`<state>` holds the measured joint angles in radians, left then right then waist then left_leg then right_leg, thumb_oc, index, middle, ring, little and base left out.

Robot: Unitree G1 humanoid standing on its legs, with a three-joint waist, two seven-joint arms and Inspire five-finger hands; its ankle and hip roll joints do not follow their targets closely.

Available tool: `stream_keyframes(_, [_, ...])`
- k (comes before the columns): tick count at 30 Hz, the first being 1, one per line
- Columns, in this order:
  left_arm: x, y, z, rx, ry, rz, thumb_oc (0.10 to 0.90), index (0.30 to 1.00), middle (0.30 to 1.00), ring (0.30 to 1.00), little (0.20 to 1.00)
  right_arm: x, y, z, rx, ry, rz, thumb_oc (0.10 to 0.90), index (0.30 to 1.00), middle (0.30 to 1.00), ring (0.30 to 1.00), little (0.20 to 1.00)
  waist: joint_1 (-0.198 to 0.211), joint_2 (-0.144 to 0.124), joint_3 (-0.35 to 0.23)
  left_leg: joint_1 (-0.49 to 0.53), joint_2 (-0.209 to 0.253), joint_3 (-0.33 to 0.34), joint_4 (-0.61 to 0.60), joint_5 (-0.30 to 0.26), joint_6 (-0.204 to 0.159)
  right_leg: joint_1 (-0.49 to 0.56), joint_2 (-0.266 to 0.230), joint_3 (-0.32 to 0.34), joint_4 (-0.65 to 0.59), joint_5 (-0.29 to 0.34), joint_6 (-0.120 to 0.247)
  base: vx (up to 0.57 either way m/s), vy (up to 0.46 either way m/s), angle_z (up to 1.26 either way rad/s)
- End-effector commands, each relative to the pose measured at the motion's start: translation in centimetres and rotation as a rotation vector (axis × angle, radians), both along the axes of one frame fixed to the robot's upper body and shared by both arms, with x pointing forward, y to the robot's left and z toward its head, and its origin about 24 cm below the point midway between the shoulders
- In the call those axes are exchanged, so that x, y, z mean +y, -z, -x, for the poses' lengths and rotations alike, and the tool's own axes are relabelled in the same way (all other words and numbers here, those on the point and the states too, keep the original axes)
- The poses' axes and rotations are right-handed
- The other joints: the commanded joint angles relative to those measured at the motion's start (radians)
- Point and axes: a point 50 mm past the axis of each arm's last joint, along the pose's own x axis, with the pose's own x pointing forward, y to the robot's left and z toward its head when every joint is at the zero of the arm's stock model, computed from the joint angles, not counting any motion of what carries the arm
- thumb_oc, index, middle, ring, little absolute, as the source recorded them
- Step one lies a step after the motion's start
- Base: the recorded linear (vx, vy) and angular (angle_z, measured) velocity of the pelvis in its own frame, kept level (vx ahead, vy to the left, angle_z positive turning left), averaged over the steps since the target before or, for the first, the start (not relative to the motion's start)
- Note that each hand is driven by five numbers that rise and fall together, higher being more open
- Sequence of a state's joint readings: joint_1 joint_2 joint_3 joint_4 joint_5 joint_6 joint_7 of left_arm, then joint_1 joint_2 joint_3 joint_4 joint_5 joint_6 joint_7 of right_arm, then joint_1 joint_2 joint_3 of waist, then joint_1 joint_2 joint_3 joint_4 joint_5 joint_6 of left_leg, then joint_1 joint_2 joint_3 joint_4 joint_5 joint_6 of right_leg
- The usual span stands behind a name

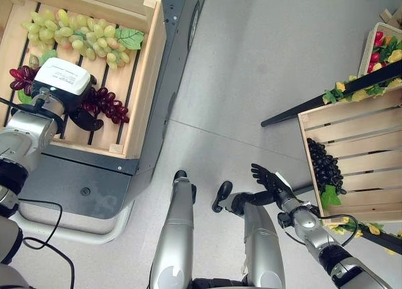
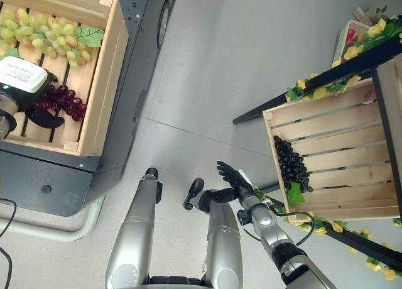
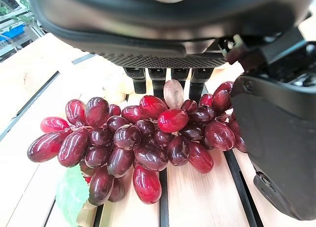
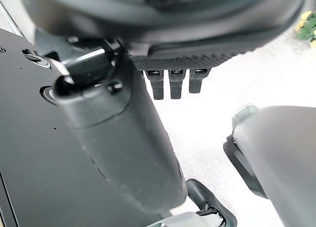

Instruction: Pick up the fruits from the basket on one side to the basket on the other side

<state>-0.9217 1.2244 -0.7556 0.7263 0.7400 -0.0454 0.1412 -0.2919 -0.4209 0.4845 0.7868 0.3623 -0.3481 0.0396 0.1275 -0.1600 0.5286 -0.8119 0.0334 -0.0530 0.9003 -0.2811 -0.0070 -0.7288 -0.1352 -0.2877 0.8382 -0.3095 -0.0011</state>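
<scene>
A bunch of red grapes (image 1: pixel 108 105) lies on the slats of the left wooden crate (image 1: pixel 148 81), with green grapes (image 1: pixel 75 32) behind it. My left hand (image 1: pixel 63 81) hovers low over the red bunch. In the left wrist view the red grapes (image 3: pixel 143 138) sit just before the palm, the fingers (image 3: pixel 163 81) straight behind them and the thumb (image 3: pixel 281 138) off to one side, not closed. My right hand (image 1: pixel 269 177) hangs open over the floor, short of the right wooden crate (image 1: pixel 364 132), which holds black grapes (image 1: pixel 325 165).
The left crate rests on a dark cart (image 1: pixel 81 182). A black bar with yellow flowers and leaves (image 1: pixel 352 91) runs behind the right crate. Beyond it stands a small basket of red fruit (image 1: pixel 379 49). Grey floor lies between the two crates.
</scene>
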Motion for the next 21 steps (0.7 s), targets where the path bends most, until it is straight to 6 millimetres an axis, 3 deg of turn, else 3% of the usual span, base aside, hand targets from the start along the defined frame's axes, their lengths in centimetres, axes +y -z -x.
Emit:
stream_keyframes(1, [3.8,-0.7,1.3,-0.058,-0.238,-0.037,0.598,0.596,0.596,0.596,0.596,-1.9,-2.4,-0.5,-0.145,0.044,-0.033,0.8,0.9,0.9,0.9,0.9,-0.008,0.02,-0.009,0.047,-0.048,0.062,-0.159,0.045,0.087,0.05,0.001,-0.015,0.0,0.099,0.017,0.0,0.0,0.0])
stream_keyframes(2, [3.6,-0.6,1.2,-0.051,-0.22,-0.029,0.4,0.3,0.3,0.3,0.3,-1.9,-2.6,-0.5,-0.152,0.049,-0.038,0.8,0.9,0.9,0.9,0.9,-0.007,0.021,-0.009,0.047,-0.049,0.061,-0.161,0.045,0.087,0.048,0.0,-0.016,0.001,0.1,0.018,0.0,0.0,0.0])
stream_keyframes(10, [1.5,-1.1,0.6,-0.077,-0.041,0.032,0.4,0.3,0.3,0.3,0.3,-1.6,-3.2,-0.5,-0.198,0.054,-0.082,0.8,0.9,0.9,0.9,0.9,-0.009,0.026,-0.009,0.076,-0.053,0.06,-0.19,0.049,0.089,0.062,-0.001,-0.014,-0.014,0.112,0.027,0.0,0.0,0.0])
stream_keyframes(16, [1.4,-1.3,0.8,-0.103,0.005,0.052,0.4,0.3,0.3,0.3,0.3,-1.3,-3.8,-0.6,-0.219,0.041,-0.117,0.8,0.9,0.9,0.9,0.9,-0.01,0.029,-0.009,0.123,-0.051,0.066,-0.204,0.045,0.091,0.098,-0.004,-0.011,-0.029,0.117,0.031,0.0,0.0,0.0])
stream_keyframes(21, [2.4,-0.9,1.7,-0.174,-0.003,0.137,0.4,0.3,0.3,0.3,0.3,-0.9,-4.1,-0.3,-0.232,0.034,-0.137,0.8,0.9,0.9,0.9,0.9,-0.011,0.038,-0.009,0.224,-0.051,0.079,-0.229,0.036,0.09,0.184,-0.009,-0.001,-0.059,0.117,0.036,-0.01,-0.013,-0.04])
